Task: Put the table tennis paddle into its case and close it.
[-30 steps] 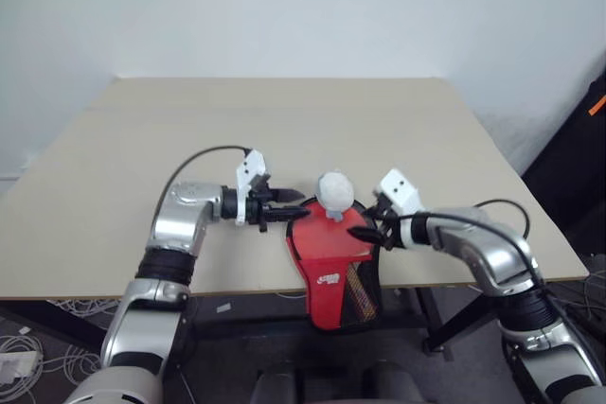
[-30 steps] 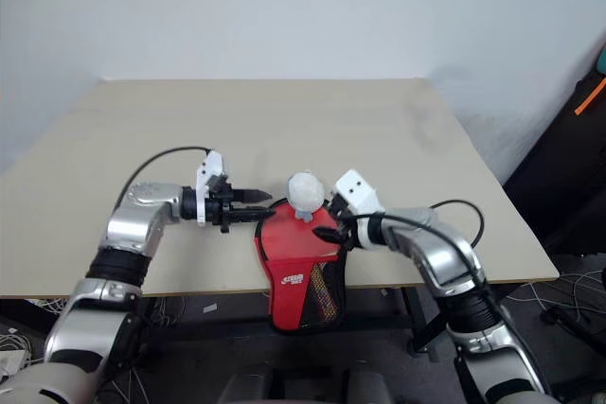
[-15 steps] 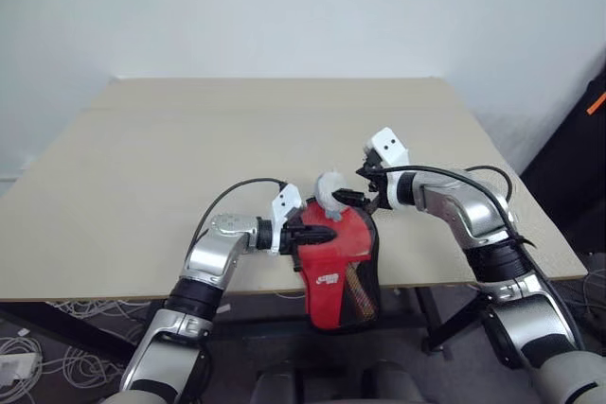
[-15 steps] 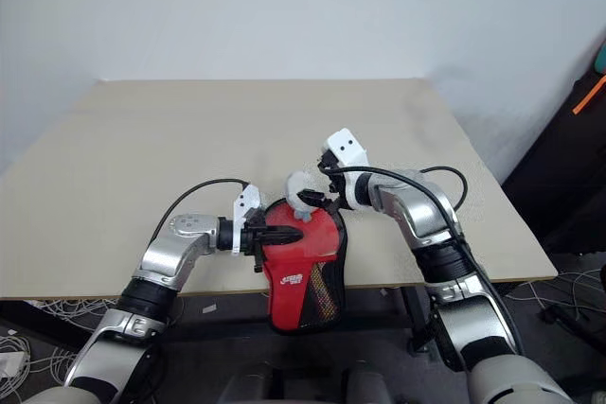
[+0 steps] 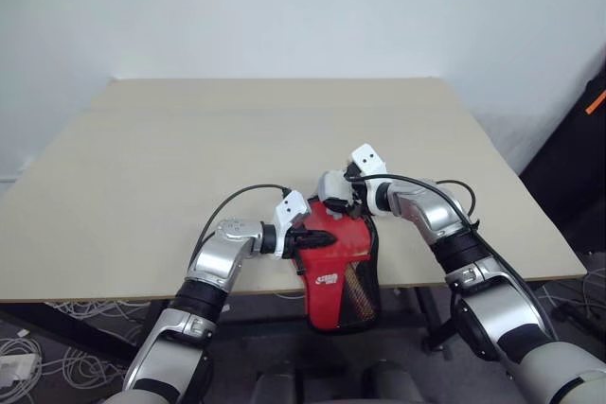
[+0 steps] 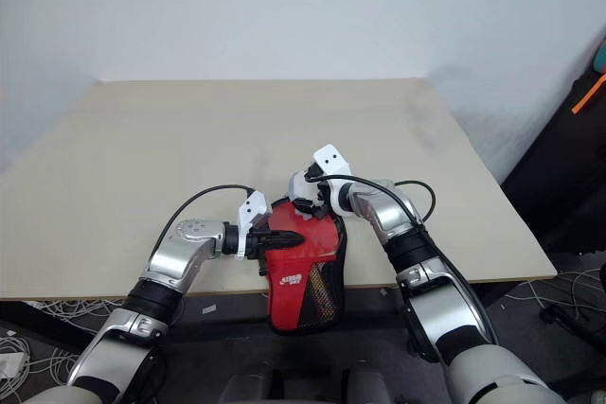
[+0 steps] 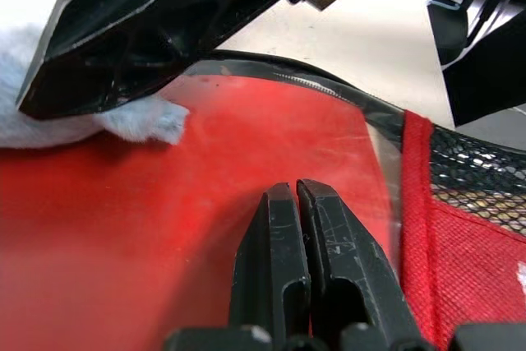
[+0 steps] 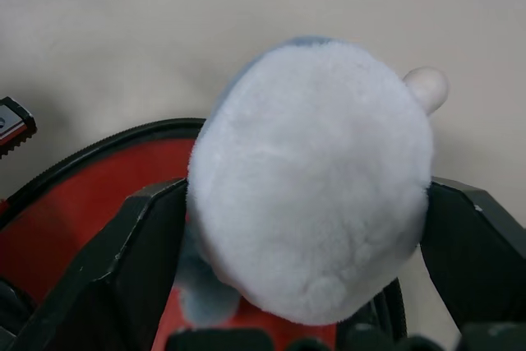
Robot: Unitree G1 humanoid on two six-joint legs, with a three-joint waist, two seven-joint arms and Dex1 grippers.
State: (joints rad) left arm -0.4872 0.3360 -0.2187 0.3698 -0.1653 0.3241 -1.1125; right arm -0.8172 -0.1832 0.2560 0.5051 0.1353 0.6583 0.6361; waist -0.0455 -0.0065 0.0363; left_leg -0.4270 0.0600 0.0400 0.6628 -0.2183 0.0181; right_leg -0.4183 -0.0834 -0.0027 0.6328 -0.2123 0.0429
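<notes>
Case (image 5: 336, 257), red with black zipper edging, lies at the near edge of the table (image 5: 189, 158), its narrow end with the white logo and mesh pocket panel hanging over that edge. A red surface fills most of the left wrist view; whether this is the table tennis paddle's face or the fabric of the case cannot be told, and no handle can be made out. Left hand (image 5: 312, 234) lies over the case's red surface from the left side, its two black fingers (image 7: 283, 269) pressed together with no gap and nothing between them. A pale grey-white plush toy (image 8: 316, 178) sits at the far end of the case. Right hand (image 5: 343, 198) is spread wide, one finger (image 8: 136, 260) on each side of the plush toy and close against it; whether it grips cannot be told.
</notes>
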